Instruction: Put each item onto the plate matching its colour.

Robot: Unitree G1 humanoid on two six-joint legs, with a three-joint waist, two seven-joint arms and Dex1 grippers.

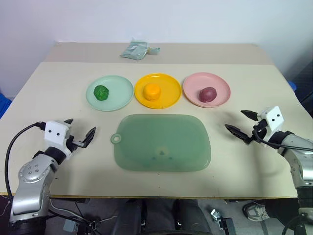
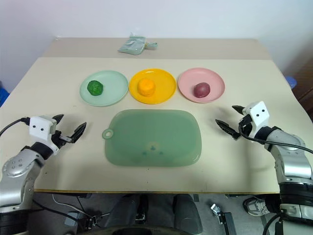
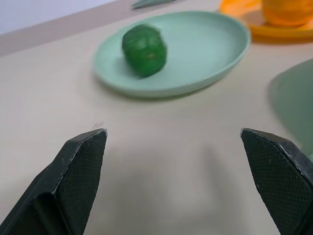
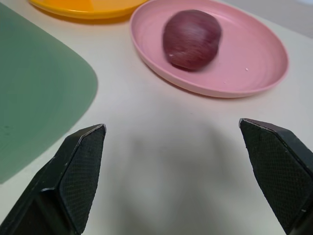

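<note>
We see the bumpy green lump (image 1: 101, 92) on the mint green plate (image 1: 120, 86), the orange lump (image 1: 152, 91) on the yellow-orange plate (image 1: 168, 96), and the maroon lump (image 1: 207, 94) on the pink plate (image 1: 221, 84). We think the sorting is done. Our left gripper (image 1: 79, 132) and right gripper (image 1: 240, 123) hang over the table with fingers wide apart, holding nothing.

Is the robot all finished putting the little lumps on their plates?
Looks finished. The green lump sits on the mint green plate, the orange lump on the yellow-orange plate, the maroon lump on the pink plate. The left gripper and right gripper hold nothing, jaws open. Nothing seems left.
</note>
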